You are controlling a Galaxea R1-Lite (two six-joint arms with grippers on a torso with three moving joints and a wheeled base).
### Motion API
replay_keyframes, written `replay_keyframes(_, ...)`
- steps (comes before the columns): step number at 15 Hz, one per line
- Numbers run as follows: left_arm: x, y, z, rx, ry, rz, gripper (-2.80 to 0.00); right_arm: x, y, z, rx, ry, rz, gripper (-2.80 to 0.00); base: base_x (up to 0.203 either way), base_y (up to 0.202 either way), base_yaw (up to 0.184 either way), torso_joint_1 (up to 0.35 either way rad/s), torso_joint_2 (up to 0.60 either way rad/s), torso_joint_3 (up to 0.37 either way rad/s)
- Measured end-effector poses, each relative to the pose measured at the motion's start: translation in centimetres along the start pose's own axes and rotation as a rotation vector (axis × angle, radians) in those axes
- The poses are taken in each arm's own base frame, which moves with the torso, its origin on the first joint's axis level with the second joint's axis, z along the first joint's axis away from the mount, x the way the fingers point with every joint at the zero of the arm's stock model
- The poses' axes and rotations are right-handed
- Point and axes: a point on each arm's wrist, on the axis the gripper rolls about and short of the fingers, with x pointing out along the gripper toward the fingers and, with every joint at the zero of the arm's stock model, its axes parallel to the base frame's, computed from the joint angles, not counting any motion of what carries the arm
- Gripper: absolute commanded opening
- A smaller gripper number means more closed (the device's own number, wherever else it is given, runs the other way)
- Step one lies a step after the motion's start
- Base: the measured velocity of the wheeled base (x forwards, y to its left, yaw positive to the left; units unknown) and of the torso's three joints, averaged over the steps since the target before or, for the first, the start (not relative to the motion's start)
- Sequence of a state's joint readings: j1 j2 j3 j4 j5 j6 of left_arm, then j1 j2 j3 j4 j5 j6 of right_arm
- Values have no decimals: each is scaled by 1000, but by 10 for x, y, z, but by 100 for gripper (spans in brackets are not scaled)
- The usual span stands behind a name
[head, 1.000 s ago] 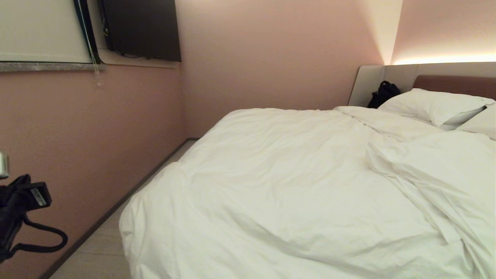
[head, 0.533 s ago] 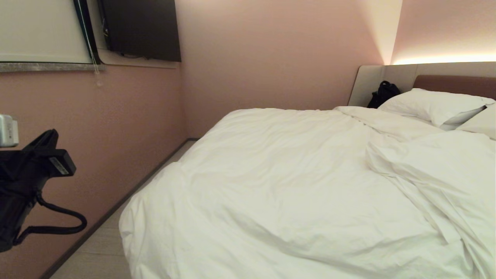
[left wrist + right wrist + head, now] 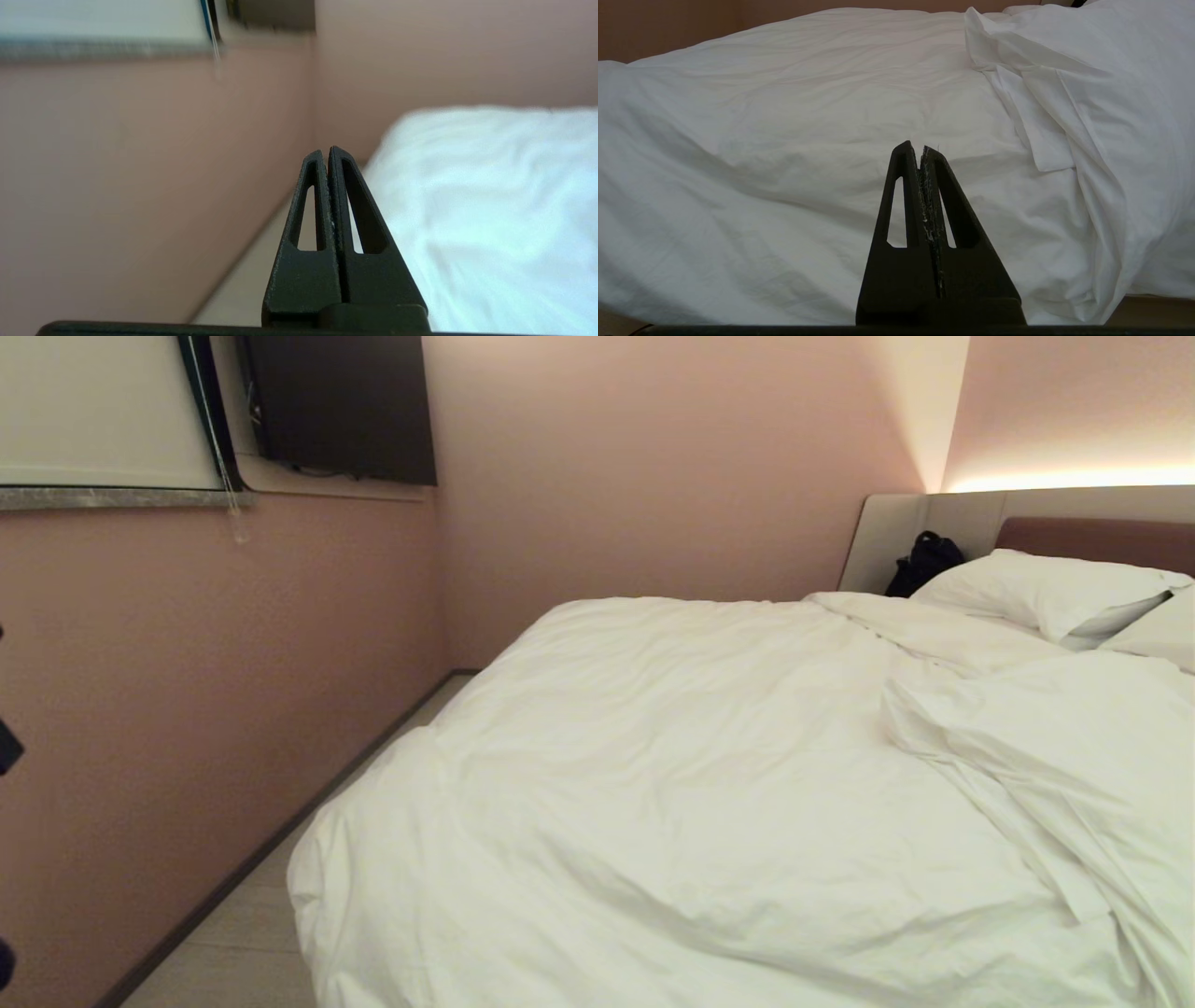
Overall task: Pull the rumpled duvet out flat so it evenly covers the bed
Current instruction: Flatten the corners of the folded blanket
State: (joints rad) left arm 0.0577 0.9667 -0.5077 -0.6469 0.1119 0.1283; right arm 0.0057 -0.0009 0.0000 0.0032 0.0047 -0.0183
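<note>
The left gripper point(image 3: 328, 154) — clenched, empty — has swung out of the head view at the left. The duvet point(image 3: 709, 784) lies rumpled across the bed point(image 3: 1092, 534), folded at the right; the right gripper point(image 3: 920, 150), clenched, hangs near it — no pull begun.

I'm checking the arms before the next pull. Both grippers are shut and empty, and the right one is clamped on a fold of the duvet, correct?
Not quite. The right gripper is shut, but on nothing: the right wrist view shows its fingers pressed together, clear of the duvet. The left gripper is shut and empty too.
</note>
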Motion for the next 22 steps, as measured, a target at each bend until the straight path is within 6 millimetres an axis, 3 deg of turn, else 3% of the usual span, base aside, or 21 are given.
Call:
replay_keyframes(3, -46, 5, 0, -4, 117, -21, -280, 0, 0, 0, 0, 0, 0, -280, 0, 0, 0, 0, 0, 0)
replay_keyframes(6, -87, 6, -29, 4, 207, -37, -280, 0, 0, 0, 0, 0, 0, -280, 0, 0, 0, 0, 0, 0)
replay_keyframes(10, -122, 5, -62, 0, 184, -63, -280, 0, 0, 0, 0, 0, 0, -280, 0, 0, 0, 0, 0, 0)
replay_keyframes(17, -166, 3, -111, -4, 105, -185, -280, 0, 0, 0, 1, 0, 1, -280, 0, 0, 0, 0, 0, 0)
replay_keyframes(22, -173, -2, -146, -8, 161, -226, -280, 0, 0, 0, 1, 0, 0, -280, 0, 0, 0, 0, 0, 0)
